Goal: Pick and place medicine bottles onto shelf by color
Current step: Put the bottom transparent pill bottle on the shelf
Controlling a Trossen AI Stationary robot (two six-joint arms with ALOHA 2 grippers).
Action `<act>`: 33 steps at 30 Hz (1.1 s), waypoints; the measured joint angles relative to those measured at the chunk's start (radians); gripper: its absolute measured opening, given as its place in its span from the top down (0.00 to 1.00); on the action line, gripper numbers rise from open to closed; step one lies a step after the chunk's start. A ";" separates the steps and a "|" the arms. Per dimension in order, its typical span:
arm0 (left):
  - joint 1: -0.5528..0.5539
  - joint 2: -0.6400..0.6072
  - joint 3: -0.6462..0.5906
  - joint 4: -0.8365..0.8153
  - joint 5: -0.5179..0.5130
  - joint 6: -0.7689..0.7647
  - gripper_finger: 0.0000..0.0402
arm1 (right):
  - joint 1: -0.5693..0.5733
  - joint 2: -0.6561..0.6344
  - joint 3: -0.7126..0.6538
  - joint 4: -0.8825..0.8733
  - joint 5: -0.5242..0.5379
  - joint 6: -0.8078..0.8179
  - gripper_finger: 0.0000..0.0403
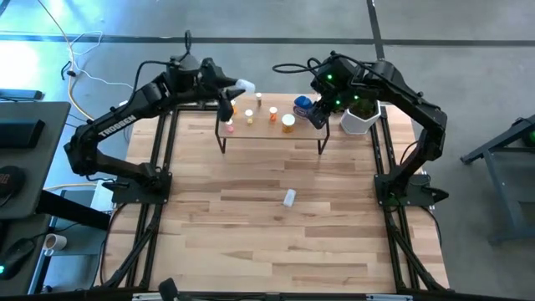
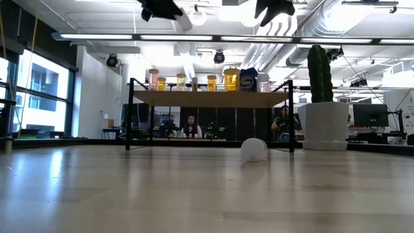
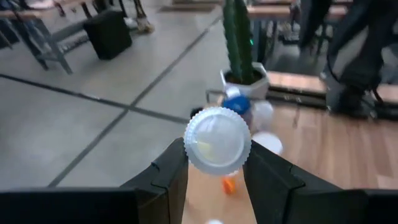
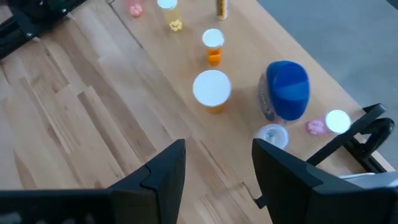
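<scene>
We note a white pot [image 1: 359, 119] holding a tall green cactus [image 2: 318, 72] at the table's [image 1: 251, 242] far right corner. In the low view, two people [image 2: 191, 126] sit behind desks in the room beyond. Grey floor [image 1: 468, 50] surrounds the table; a white cable [image 1: 79, 75] trails at left.

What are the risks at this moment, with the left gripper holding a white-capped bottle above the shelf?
1. The left gripper holds the white-capped bottle high over the shelf; released early, it may fall and roll.
2. Bottles are crowded near the blue bottle; the open right gripper above could knock one.
</scene>
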State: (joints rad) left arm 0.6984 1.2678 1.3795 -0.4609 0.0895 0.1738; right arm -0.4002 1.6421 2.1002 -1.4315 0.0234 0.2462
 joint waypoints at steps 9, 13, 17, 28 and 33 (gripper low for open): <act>0.019 0.123 0.187 -0.064 0.090 -0.042 0.70 | -0.042 0.000 0.000 0.000 0.000 0.007 0.56; 0.004 0.180 0.204 -0.138 0.113 -0.041 0.70 | -0.046 0.000 0.000 0.000 0.000 -0.002 0.56; -0.002 0.216 0.204 -0.196 0.114 -0.043 0.70 | -0.045 0.000 0.000 0.000 -0.001 -0.019 0.56; -0.068 0.304 0.205 -0.283 0.115 -0.040 0.70 | -0.045 0.000 0.000 0.000 -0.001 -0.045 0.56; -0.097 0.355 0.205 -0.324 0.107 -0.040 0.70 | -0.045 0.000 0.000 0.000 -0.001 -0.051 0.56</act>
State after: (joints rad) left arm 0.6017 1.6228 1.5845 -0.7852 0.1969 0.1340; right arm -0.4454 1.6421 2.1002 -1.4319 0.0227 0.1952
